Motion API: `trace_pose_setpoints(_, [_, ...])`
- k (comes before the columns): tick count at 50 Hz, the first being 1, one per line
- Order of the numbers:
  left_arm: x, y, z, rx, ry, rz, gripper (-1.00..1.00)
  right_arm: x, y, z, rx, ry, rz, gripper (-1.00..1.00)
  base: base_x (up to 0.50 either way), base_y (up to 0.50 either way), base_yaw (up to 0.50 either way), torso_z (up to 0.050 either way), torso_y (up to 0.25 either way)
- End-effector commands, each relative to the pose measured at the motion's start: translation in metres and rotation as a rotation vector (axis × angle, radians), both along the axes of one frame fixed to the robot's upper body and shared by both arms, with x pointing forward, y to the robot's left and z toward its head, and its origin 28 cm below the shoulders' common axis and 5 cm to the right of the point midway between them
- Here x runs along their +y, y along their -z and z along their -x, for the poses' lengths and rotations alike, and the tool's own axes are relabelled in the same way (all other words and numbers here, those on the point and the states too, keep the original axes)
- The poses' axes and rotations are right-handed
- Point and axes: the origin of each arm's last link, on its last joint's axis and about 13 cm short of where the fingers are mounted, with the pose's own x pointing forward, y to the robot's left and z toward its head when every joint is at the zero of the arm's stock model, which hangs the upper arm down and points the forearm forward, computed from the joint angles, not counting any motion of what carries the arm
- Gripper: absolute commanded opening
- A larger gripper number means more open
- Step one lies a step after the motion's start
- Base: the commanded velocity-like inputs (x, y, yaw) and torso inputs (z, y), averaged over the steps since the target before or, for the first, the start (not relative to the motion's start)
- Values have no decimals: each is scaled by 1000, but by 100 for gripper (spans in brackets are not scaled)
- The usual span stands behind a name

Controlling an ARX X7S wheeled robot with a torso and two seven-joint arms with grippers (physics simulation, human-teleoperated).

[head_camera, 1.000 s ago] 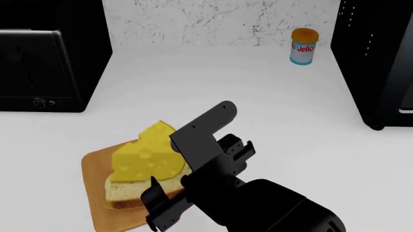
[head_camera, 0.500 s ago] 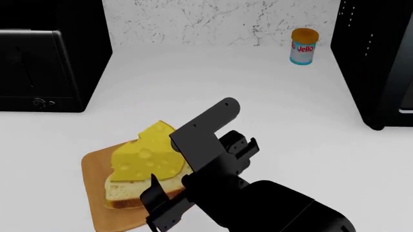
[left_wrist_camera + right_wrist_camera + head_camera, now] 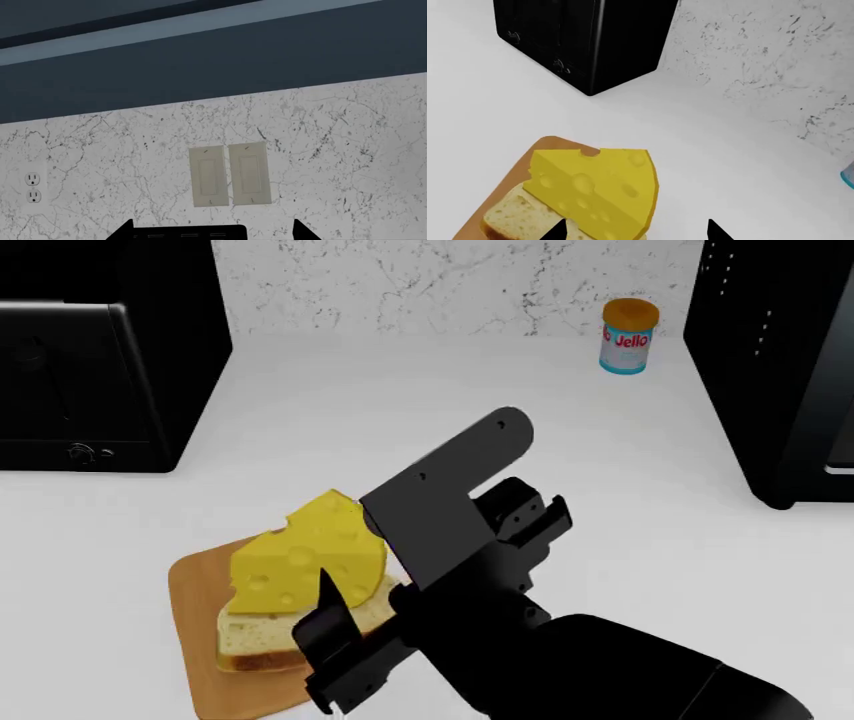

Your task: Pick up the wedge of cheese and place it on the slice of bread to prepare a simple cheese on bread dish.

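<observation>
The yellow wedge of cheese (image 3: 310,552) with round holes lies on the slice of bread (image 3: 267,634), which rests on a tan wooden board (image 3: 200,585). In the right wrist view the cheese (image 3: 602,187) covers most of the bread (image 3: 510,216). My right gripper (image 3: 343,542) hovers just above and to the right of the cheese, jaws wide open and empty; it also shows in the right wrist view (image 3: 635,231), its tips apart over the cheese's edge. My left gripper (image 3: 212,231) faces the wall, tips apart, empty, and is out of the head view.
A black toaster (image 3: 87,385) stands at the back left and a black appliance (image 3: 781,370) at the right. A Jello jar (image 3: 627,336) stands by the marbled back wall. The left wrist view shows wall switches (image 3: 230,174) and an outlet (image 3: 33,187).
My right gripper has risen and drawn back from the cheese, still open. The cheese stays resting on the bread.
</observation>
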Motion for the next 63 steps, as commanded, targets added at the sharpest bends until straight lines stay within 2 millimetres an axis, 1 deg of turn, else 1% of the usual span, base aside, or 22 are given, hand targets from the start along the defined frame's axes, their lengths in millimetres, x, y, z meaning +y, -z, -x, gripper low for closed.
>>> trace_pose_setpoints(1, [0, 0, 0, 1, -2, -1, 100, -13, -28, 14, -93, 69, -11, 100, 0, 0, 0, 0, 0])
trace_pose_setpoints(11, [0, 0, 0, 5, -3, -2, 100, -24, -50, 24, -169, 127, -12, 100, 0, 0, 0, 0, 0])
trace_pose_setpoints(14, [0, 0, -1, 7, -3, -2, 100, -30, -55, 21, -192, 198, -49, 100, 0, 0, 0, 0, 0])
trace_pose_setpoints(16, [0, 0, 0, 9, 4, -3, 100, -35, -58, 17, -206, 249, -43, 100, 0, 0, 0, 0, 0])
trace_pose_setpoints(20, [0, 0, 0, 9, 3, 0, 100, -41, -67, 18, -228, 286, -59, 100, 0, 0, 0, 0, 0])
trace_pose_setpoints(22, [0, 1, -1, 12, 3, -1, 100, -43, -64, 18, -240, 309, -66, 100, 0, 0, 0, 0, 0])
trace_pose_setpoints(23, [0, 0, 0, 11, 2, -1, 100, -46, -63, 18, -260, 352, -69, 100, 0, 0, 0, 0, 0])
trace_pose_setpoints(24, [0, 0, 0, 11, 1, -2, 100, -47, -64, 18, -258, 360, -94, 100, 0, 0, 0, 0, 0])
trace_pose_setpoints(28, [0, 1, -1, 12, 2, -1, 100, -51, -68, 20, -296, 409, -104, 100, 0, 0, 0, 0, 0])
trace_pose_setpoints(29, [0, 0, 0, 12, 2, -1, 100, -53, -71, 20, -315, 443, -143, 100, 0, 0, 0, 0, 0])
trace_pose_setpoints(35, [0, 0, 0, 11, 2, -1, 100, -59, -75, 19, -350, 528, -154, 100, 0, 0, 0, 0, 0])
trace_pose_setpoints(47, [3, -1, -1, 26, -9, 26, 100, -65, -79, 20, -371, 573, -182, 100, 0, 0, 0, 0, 0])
trace_pose_setpoints(48, [3, -1, -1, 37, -6, 25, 100, -65, -79, 20, -371, 573, -183, 100, 0, 0, 0, 0, 0])
trace_pose_setpoints(49, [4, 1, 0, 96, 5, 30, 100, -65, -78, 18, -365, 574, -178, 100, 0, 0, 0, 0, 0])
trace_pose_setpoints(50, [3, -3, 6, 64, 18, 17, 100, -64, -78, 18, -366, 572, -184, 100, 0, 0, 0, 0, 0])
trace_pose_setpoints(56, [7, -10, 27, 52, -5, 17, 100, -64, -81, 15, -375, 571, -187, 100, 0, 0, 0, 0, 0])
trace_pose_setpoints(57, [6, -16, 34, 39, 5, 11, 100, -65, -80, 15, -374, 571, -188, 100, 0, 0, 0, 0, 0])
trace_pose_setpoints(58, [6, -16, 34, 39, 5, 11, 100, -65, -80, 15, -374, 571, -188, 100, 0, 0, 0, 0, 0])
trace_pose_setpoints(62, [6, -23, 49, 25, 4, 11, 100, -66, -80, 13, -374, 576, -191, 100, 0, 0, 0, 0, 0])
trace_pose_setpoints(63, [5, -27, 56, 21, 10, 12, 100, -66, -79, 12, -374, 578, -188, 100, 0, 0, 0, 0, 0])
